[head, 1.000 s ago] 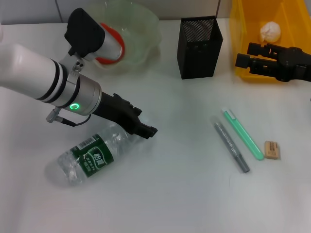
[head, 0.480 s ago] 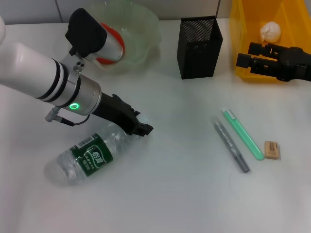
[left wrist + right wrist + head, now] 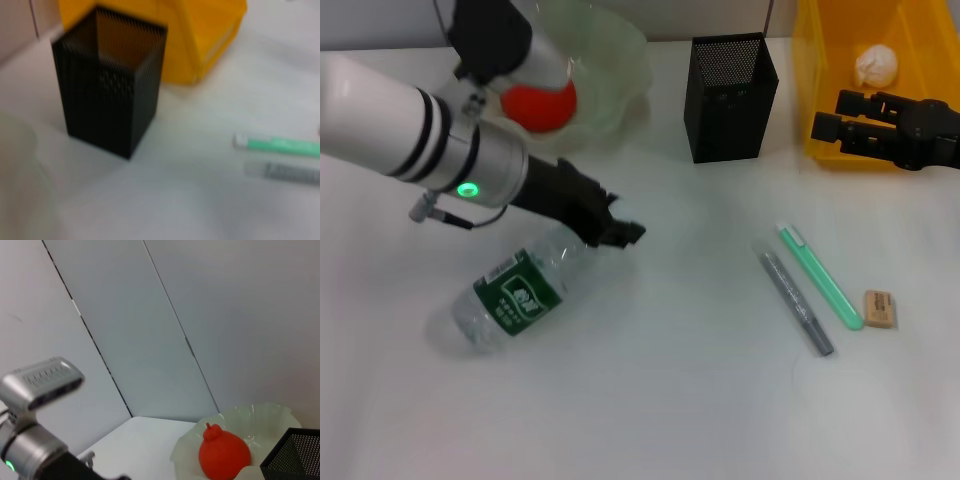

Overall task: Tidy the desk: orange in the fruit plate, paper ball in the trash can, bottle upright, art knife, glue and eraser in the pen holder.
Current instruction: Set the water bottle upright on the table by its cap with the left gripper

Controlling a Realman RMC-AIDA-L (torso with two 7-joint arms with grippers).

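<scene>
Bottle (image 3: 520, 297) lies on the table at seven o'clock; left jaws (image 3: 610, 230) pinch its cap end. Best to swing the neck upward slowly until the base seats. Right jaws (image 3: 835, 118) hang spread over the trash can (image 3: 820, 60).

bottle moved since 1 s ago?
Yes. The bottle has shifted slightly toward the pen holder and tilted up at its cap end, where the left tool sits.

Left arm (image 3: 430, 150) covers part of the plate (image 3: 610, 60). Bottle (image 3: 520, 295) cap hidden behind left gripper (image 3: 620, 235). Bin (image 3: 820, 80) cut off at frame edge. Left wrist view blurred throughout.
</scene>
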